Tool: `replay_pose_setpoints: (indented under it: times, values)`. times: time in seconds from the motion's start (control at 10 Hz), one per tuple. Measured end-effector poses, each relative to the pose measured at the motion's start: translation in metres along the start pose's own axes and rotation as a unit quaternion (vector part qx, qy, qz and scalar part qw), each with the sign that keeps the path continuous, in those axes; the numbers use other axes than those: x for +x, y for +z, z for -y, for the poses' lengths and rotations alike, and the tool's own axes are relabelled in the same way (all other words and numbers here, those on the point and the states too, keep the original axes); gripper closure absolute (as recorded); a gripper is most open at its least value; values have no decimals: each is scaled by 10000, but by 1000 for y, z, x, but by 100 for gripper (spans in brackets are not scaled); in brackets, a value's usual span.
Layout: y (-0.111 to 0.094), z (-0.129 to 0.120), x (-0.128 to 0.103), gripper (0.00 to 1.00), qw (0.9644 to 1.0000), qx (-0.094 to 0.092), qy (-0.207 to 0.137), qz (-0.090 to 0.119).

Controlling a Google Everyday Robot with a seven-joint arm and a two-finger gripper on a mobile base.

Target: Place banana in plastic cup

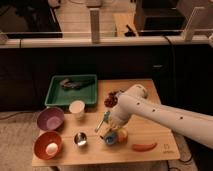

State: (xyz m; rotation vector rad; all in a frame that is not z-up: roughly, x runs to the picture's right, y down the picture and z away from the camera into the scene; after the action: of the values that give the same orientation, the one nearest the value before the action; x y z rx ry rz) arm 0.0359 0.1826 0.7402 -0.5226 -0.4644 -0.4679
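1. Camera view: the pale sliver just right of the claw (102, 127) seems to be the yellow side of the round fruit (122, 135).
2. Claw pinched shut; whether it holds the banana I cannot tell.
3. Risks: lifting empty, or toppling the plastic cup (76, 108) up-left of the claw.
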Motion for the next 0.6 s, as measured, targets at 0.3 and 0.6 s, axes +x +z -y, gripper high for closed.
replay_pose_setpoints:
  times: [0.3, 0.6]
  values:
    - [-3, -2, -5, 94, 9999, 48, -105, 50]
    - [-2, -3, -12, 94, 9997, 55, -231, 110]
